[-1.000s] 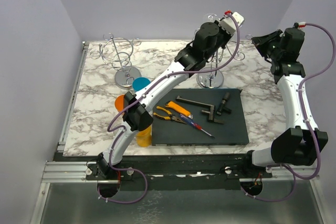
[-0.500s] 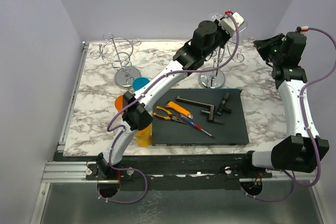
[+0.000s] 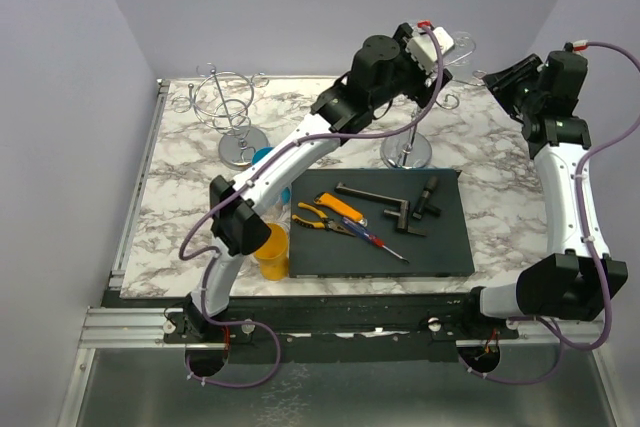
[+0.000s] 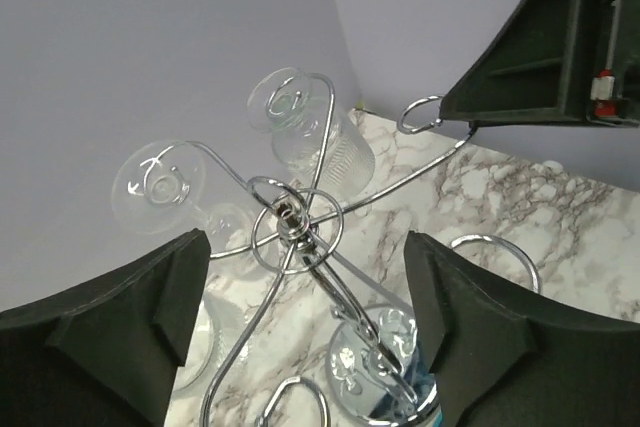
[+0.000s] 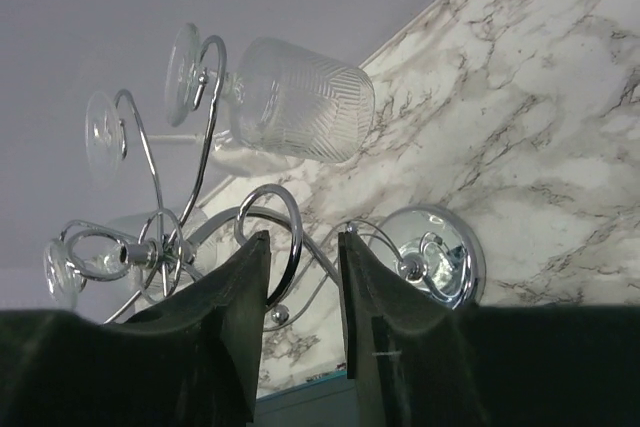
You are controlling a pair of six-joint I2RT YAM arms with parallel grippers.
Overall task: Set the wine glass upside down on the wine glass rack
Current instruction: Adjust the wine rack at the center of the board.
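Swinging up and leftward since a second ago, the left arm (image 3: pixel 300 142) hangs over the wine glass rack (image 3: pixel 405 152) at the far right of the table (image 3: pixel 190 187). Its wrist view shows the left gripper (image 4: pixel 305 247) spread wide and empty above the rack's centre, with wine glasses (image 4: pixel 305 137) hanging upside down on several branches. From the right wrist, the right gripper (image 5: pixel 303 252) shows only a slim gap with a chrome loop (image 5: pixel 278 209) right at it, so a careless pull could snag the loop and shake a glass off.
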